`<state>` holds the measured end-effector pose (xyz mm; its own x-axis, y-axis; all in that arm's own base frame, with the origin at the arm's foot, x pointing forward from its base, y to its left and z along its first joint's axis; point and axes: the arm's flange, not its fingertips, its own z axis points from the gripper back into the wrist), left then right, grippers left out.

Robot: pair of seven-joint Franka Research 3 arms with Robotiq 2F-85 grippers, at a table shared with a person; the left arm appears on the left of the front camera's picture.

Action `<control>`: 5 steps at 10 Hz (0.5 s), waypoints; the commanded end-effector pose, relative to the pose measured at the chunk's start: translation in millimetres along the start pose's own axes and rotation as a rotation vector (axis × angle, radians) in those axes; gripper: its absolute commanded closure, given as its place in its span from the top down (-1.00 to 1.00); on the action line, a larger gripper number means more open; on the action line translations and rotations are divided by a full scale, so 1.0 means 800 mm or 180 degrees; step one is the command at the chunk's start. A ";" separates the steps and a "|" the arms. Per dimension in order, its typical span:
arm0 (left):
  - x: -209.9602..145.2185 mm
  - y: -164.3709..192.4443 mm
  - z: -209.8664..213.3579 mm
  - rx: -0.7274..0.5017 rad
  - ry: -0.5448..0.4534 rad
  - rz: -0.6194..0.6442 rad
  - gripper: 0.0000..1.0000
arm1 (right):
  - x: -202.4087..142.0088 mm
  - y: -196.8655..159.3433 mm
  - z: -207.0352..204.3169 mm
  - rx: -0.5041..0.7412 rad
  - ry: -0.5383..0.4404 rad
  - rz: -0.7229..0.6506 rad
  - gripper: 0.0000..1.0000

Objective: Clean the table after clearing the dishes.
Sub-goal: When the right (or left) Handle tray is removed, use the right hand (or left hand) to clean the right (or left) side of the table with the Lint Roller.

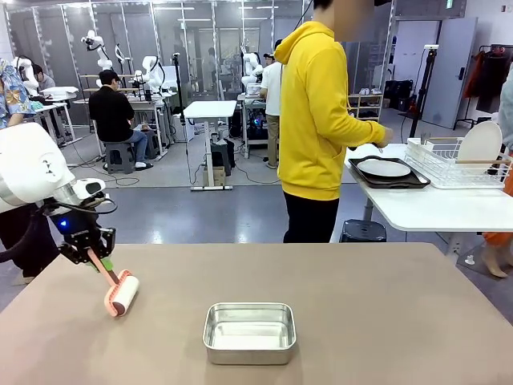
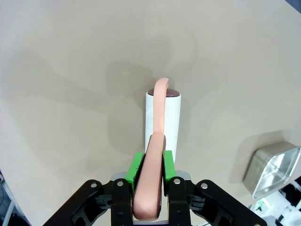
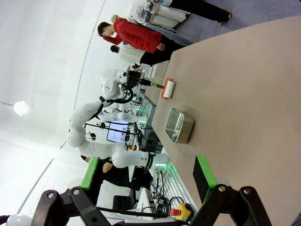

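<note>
In the front view, the left jaws are seen clenched on the pink handle (image 1: 102, 269) of a lint roller (image 1: 122, 293), whose white roll is rested on the near left of the taupe surface (image 1: 385, 305). A small rectangular steel pan (image 1: 249, 332) is set near the middle. At the far side a person in a yellow hoodie (image 1: 317, 112) is turned toward a white surface (image 1: 433, 210) on the right, where one white plate (image 1: 385, 168) is laid on a dark tray (image 1: 361, 178). A second plate (image 1: 479, 144) is stood upright in a wire rack (image 1: 449, 170); cutlery cannot be made out.

In the left wrist view, the handle is gripped between the green pads (image 2: 136, 167), and the roll is partly covered by it. The pan (image 2: 273, 169) is cut off at the right edge.

In the right wrist view, the right jaws are held wide apart with nothing between the green pads (image 3: 204, 172). Beyond them the roller (image 3: 168, 88) and pan (image 3: 179, 125) are shown small and sideways on the surface, well apart from each other.
</note>
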<state>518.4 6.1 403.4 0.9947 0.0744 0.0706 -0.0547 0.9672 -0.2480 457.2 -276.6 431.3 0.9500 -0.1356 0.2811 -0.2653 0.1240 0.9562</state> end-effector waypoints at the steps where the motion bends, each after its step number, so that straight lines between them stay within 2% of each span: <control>1: -0.004 0.026 -0.015 0.0280 -0.0048 0.0198 -0.55 | -0.003 0.001 -0.001 0.0004 0.0003 0.0067 0.96; 4: -0.005 0.047 -0.011 0.0317 -0.0058 0.0215 -0.55 | -0.003 0.001 -0.001 0.0004 0.0003 0.0067 0.96; 5: -0.006 0.063 -0.010 0.0173 -0.0057 0.0171 -0.55 | -0.003 0.001 -0.001 0.0004 0.0003 0.0067 0.96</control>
<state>515.9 36.1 405.9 0.9888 0.1331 0.0683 -0.1160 0.9705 -0.2111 457.2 -276.6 431.3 0.9500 -0.1356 0.2811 -0.2653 0.1240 0.9562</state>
